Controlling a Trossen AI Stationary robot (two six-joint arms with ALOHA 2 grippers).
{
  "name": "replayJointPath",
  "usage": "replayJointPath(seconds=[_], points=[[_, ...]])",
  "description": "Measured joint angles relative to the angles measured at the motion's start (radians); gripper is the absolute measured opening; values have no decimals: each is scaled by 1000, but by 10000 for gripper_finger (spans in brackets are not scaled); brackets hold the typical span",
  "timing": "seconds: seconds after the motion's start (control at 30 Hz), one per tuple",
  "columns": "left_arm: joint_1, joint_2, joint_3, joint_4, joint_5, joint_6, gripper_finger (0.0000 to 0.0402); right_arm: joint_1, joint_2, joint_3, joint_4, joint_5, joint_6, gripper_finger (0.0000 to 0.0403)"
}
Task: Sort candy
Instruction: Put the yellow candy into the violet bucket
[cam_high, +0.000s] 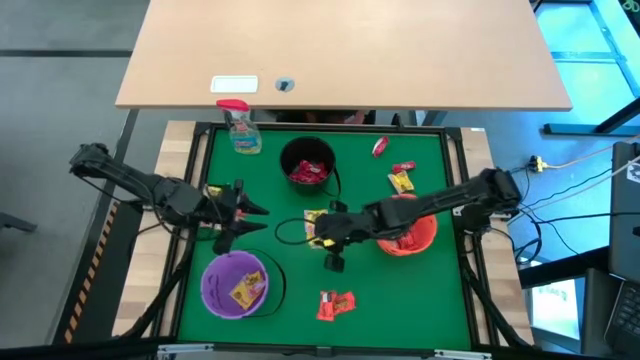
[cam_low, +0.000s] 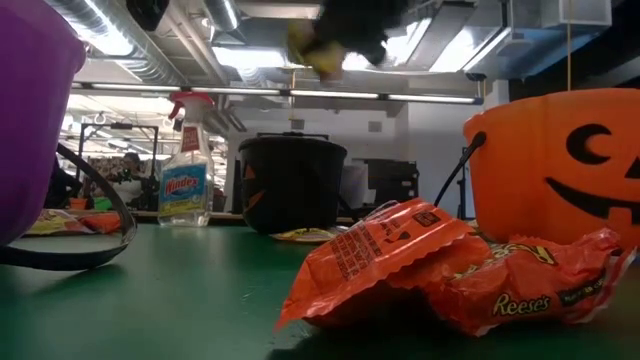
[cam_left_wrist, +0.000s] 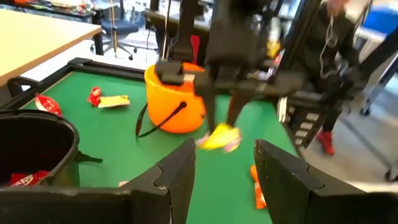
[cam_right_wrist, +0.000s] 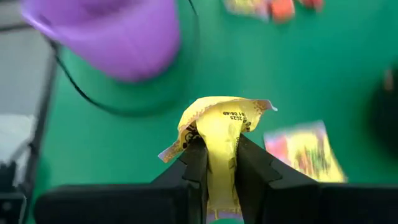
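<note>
My right gripper (cam_high: 325, 235) hangs above the green mat between the purple bucket (cam_high: 238, 283) and the orange bucket (cam_high: 410, 235), shut on a yellow candy packet (cam_right_wrist: 219, 118). My left gripper (cam_left_wrist: 224, 168) waits open at the mat's left side, nothing between its fingers, pointing toward the right gripper. Another yellow packet (cam_right_wrist: 305, 152) lies flat on the mat below the held one. Red and yellow candies (cam_high: 400, 175) lie at the far right, and two orange-red packets (cam_high: 335, 305) lie near the front edge. The black bucket (cam_high: 308, 165) holds red candy. My right gripper pinches the yellow packet between its two fingers (cam_right_wrist: 255, 168), which cover its middle and rear part (cam_right_wrist: 219, 162). The fingers slant down from the table's right side. The packet's crumpled free end (cam_right_wrist: 217, 112) sticks out past the fingertips, lifted clear of the mat.
A clear spray bottle with a red top (cam_high: 240, 128) stands at the mat's far left corner. The purple bucket holds a yellow candy (cam_high: 245, 290). The buckets' black handles lie on the mat. A wooden table (cam_high: 340, 50) stands beyond the far edge.
</note>
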Motion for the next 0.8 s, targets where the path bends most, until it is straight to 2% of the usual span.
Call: replayJointPath(seconds=[0.1, 0.23, 0.33, 0.53, 0.8], points=[[0, 54, 0, 8, 4, 41, 156, 13, -6, 0, 132, -3, -61, 53], [0, 125, 0, 97, 61, 121, 156, 12, -8, 0, 243, -72, -88, 53], [-1, 166, 0, 188, 109, 203, 156, 9, -8, 0, 256, -84, -91, 53], [-13, 235, 0, 281, 126, 373, 156, 9, -8, 0, 268, -120, -91, 53], [-13, 307, 0, 346, 94, 444, 156, 9, -8, 0, 364, -178, -92, 53]])
